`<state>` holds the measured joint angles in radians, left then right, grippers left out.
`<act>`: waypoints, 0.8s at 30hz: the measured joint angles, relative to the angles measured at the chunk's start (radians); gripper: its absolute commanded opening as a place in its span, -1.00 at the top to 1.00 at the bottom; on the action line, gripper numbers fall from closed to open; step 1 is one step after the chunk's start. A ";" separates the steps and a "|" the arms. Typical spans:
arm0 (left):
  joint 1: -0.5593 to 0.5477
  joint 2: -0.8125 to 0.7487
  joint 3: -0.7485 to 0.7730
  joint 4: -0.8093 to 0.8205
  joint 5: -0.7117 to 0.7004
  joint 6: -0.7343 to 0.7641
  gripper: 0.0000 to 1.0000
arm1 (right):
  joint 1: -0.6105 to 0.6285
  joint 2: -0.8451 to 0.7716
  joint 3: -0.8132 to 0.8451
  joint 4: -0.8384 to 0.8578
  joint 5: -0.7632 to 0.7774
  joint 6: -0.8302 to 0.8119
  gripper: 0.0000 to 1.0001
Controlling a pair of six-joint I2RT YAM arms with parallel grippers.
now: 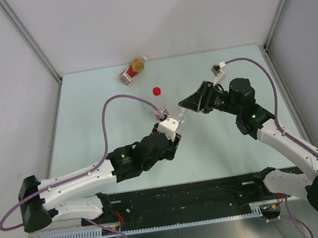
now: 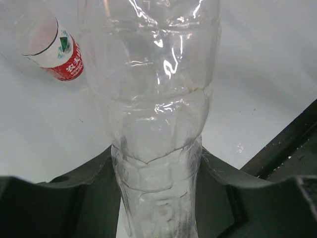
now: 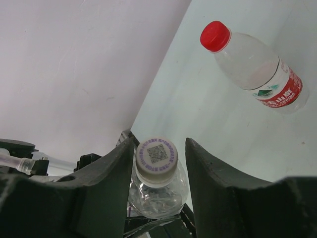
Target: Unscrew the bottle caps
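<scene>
Above the desk [image 1: 87,118] middle, the left end effector [image 1: 171,129] is clenched on the clear unlabelled bottle [image 2: 158,99], its long axis pointing the white cap [image 3: 157,157] straight between the right end effector [image 3: 158,148] fingers, which flank it unclamped, a gap showing on one side.

qr code on the white cap [image 3: 157,155]; at 1 o'clock, red-white label [image 3: 277,90] with chinese characters, unreadable.
</scene>
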<state>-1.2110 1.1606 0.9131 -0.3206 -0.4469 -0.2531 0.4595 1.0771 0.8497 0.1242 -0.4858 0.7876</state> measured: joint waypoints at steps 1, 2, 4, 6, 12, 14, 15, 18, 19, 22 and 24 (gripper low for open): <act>0.000 0.003 0.000 -0.001 0.000 0.000 1.00 | 0.000 0.000 0.000 0.000 0.000 0.001 0.12; -0.001 0.005 0.000 -0.002 0.000 0.000 1.00 | 0.000 0.000 0.000 0.000 0.000 0.001 0.19; -0.003 0.013 0.001 -0.005 0.000 0.000 1.00 | -0.001 0.001 0.000 0.000 0.000 0.001 0.35; -0.004 0.019 0.005 -0.006 -0.004 0.000 1.00 | -0.002 0.006 0.000 0.000 0.002 0.002 0.65; -0.004 0.024 0.008 -0.010 -0.013 0.000 1.00 | -0.003 0.012 0.002 0.000 -0.002 -0.001 0.99; -0.005 0.024 0.008 -0.010 -0.013 0.000 1.00 | -0.003 0.012 0.002 0.000 -0.005 -0.004 1.00; -0.005 0.024 0.008 -0.011 -0.013 0.000 1.00 | -0.004 0.012 0.002 0.000 -0.008 -0.007 1.00; -0.005 0.024 0.008 -0.011 -0.012 0.000 1.00 | -0.005 0.012 0.002 0.000 -0.020 -0.021 1.00; -0.005 0.024 0.007 -0.011 -0.012 0.000 1.00 | -0.006 0.012 0.003 0.001 -0.027 -0.026 1.00; -0.006 0.018 0.005 -0.002 0.000 -0.001 1.00 | -0.012 0.012 0.004 0.010 -0.050 -0.042 1.00; -0.006 0.002 -0.009 0.012 0.015 0.000 1.00 | -0.014 0.009 0.005 0.018 -0.072 -0.053 1.00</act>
<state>-1.2171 1.1625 0.9039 -0.3084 -0.4316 -0.2535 0.4458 1.0863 0.8547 0.1421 -0.5583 0.7349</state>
